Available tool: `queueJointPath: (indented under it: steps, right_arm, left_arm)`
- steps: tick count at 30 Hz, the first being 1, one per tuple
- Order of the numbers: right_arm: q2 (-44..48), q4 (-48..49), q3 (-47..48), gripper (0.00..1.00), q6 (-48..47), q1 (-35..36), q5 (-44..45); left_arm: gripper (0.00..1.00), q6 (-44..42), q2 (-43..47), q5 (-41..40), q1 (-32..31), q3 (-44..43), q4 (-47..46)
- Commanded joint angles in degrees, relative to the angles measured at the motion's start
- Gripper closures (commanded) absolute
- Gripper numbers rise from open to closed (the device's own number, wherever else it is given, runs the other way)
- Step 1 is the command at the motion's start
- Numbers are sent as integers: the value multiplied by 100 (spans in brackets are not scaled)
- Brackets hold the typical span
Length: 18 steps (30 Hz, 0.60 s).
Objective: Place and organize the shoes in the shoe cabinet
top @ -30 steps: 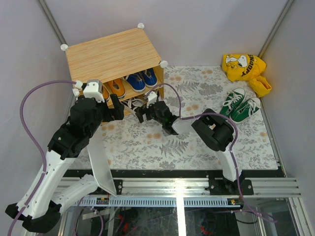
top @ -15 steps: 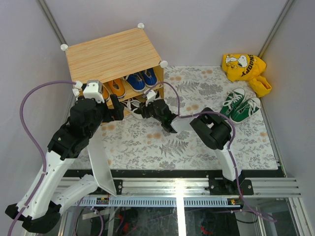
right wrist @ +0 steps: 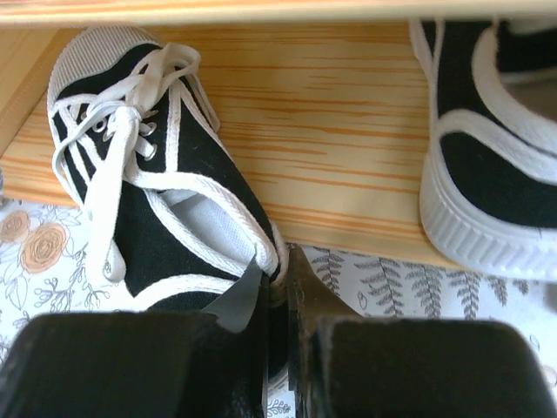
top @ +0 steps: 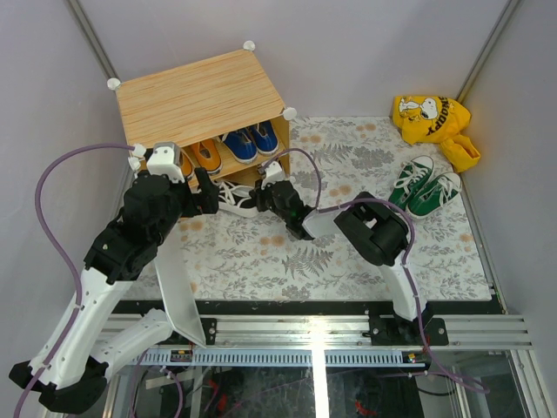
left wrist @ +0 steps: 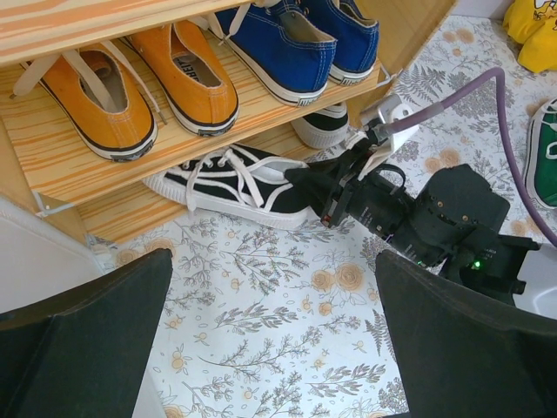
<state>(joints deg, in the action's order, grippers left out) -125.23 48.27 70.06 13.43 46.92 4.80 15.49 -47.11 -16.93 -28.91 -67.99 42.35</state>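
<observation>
The shoe cabinet (top: 200,91) stands at the back left, open toward me. Orange shoes (left wrist: 139,83) and blue shoes (left wrist: 296,39) sit on its upper shelf. A black shoe (right wrist: 148,200) with white laces lies toe-in at the lower shelf's front edge, heel over the mat. My right gripper (right wrist: 283,279) is shut on the rim of its heel. A second black shoe (right wrist: 492,165) stands to its right on the same shelf. My left gripper (left wrist: 274,348) hangs open above the mat in front of the cabinet, holding nothing. A green pair (top: 425,185) lies at the right.
A yellow cartoon-dog bag (top: 431,117) sits in the far right corner. A white panel (top: 178,287) leans under my left arm near the front edge. The flowered mat (top: 348,252) covers the floor. The right arm's purple cable (left wrist: 487,96) loops beside the cabinet.
The right gripper's jaws have closed on the black shoe's heel, and the arm has edged slightly left toward the cabinet. The left arm has stayed where it was.
</observation>
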Motion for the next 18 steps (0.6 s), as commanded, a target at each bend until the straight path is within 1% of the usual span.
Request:
queueJointPath:
  steps: [1, 5, 7, 10, 12, 15, 17, 18]
  right_arm:
    - [316, 944, -258, 100, 899, 31, 1302]
    - [488, 805, -225, 100, 1231, 157, 2368]
    - [461, 366, 62, 100, 1367, 208, 2816]
    - [380, -274, 482, 100, 1741, 234, 3252]
    - [368, -524, 650, 100, 1994, 258, 3536]
    - [356, -896, 899, 100, 2151, 331, 3933]
    - [306, -1228, 1174, 100, 2187, 422, 4418]
    - [274, -1349, 1264, 100, 2228, 434, 4467]
  left_arm:
    - [0, -142, 85, -67, -44, 57, -193]
    - [0, -134, 78, -36, -47, 52, -203]
    - [0, -134, 72, -21, -45, 40, -208]
    - [0, -142, 99, -25, -45, 38, -209]
    - [0, -142, 125, -21, -46, 46, -204]
    - [0, -142, 146, -24, -45, 52, -209]
    - [0, -142, 159, 6, -45, 62, -222]
    - [0, -142, 160, 7, -47, 66, -219]
